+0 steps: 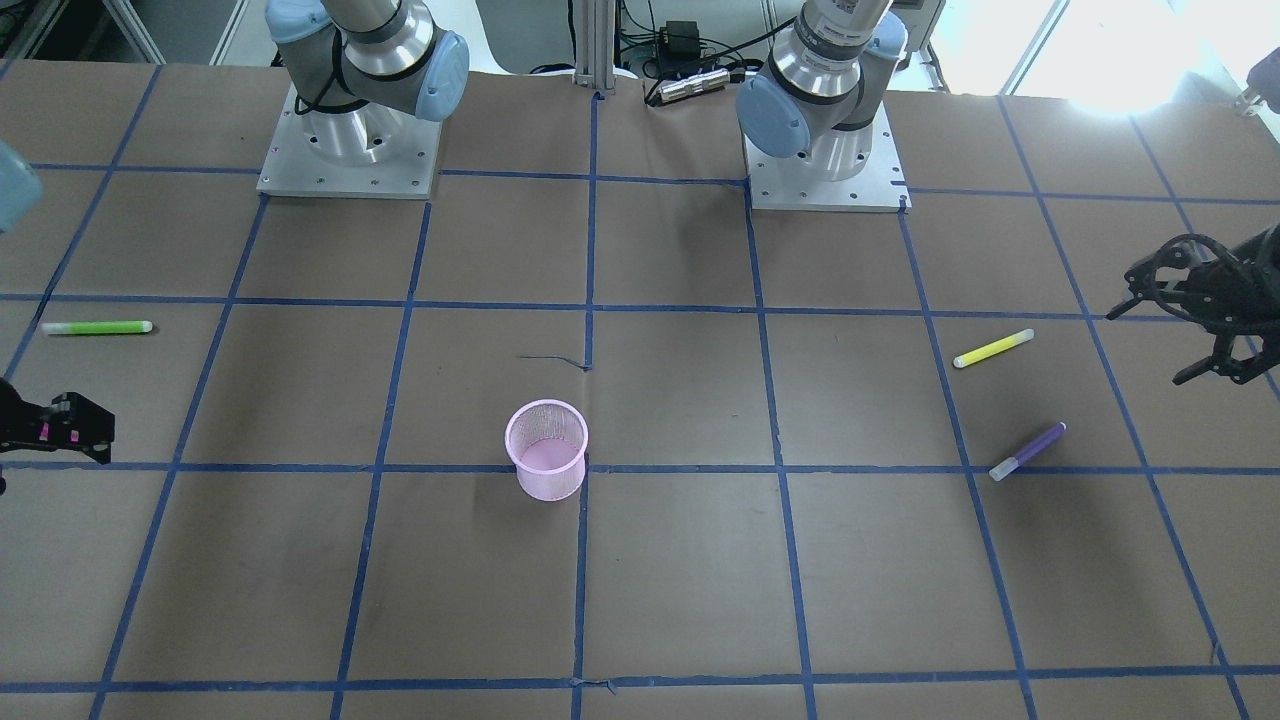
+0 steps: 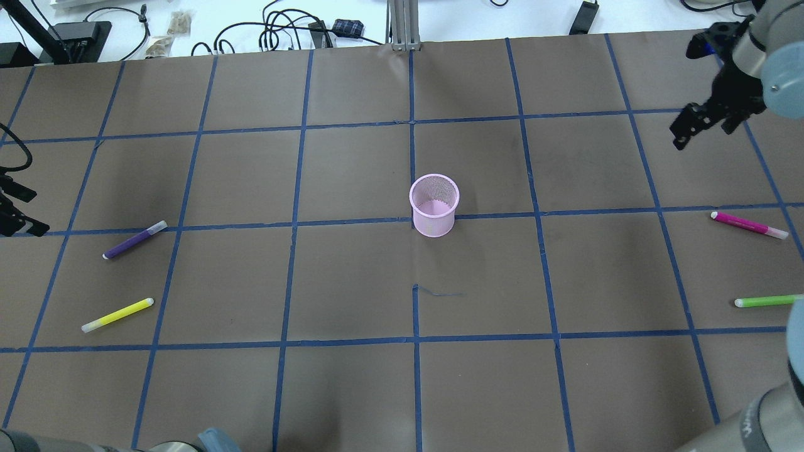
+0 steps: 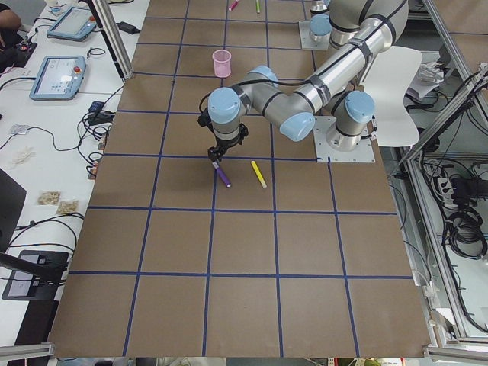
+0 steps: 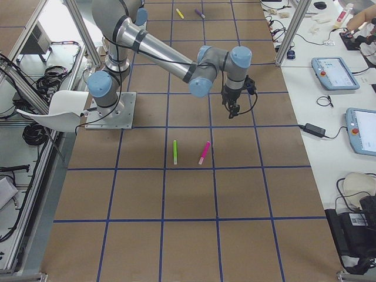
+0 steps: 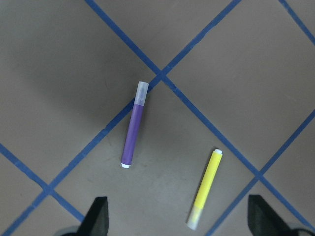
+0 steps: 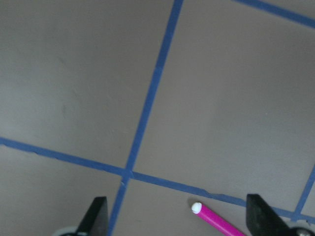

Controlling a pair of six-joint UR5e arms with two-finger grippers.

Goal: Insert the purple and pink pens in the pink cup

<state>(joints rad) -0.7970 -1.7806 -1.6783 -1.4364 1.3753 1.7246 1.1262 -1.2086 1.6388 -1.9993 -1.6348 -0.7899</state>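
The pink mesh cup (image 2: 433,204) stands upright and empty near the table's middle, also in the front view (image 1: 546,448). The purple pen (image 2: 134,240) lies on the robot's left side; it shows in the left wrist view (image 5: 134,125). My left gripper (image 5: 179,221) is open and empty, hovering near it (image 1: 1155,345). The pink pen (image 2: 749,225) lies on the right side; its white tip shows in the right wrist view (image 6: 216,221). My right gripper (image 2: 688,91) is open and empty, held above the table beyond that pen.
A yellow pen (image 2: 117,314) lies near the purple pen, on the robot's side of it. A green pen (image 2: 767,301) lies near the pink pen, also on the robot's side. Blue tape lines grid the brown table. Both arm bases (image 1: 348,150) stand at the robot's edge.
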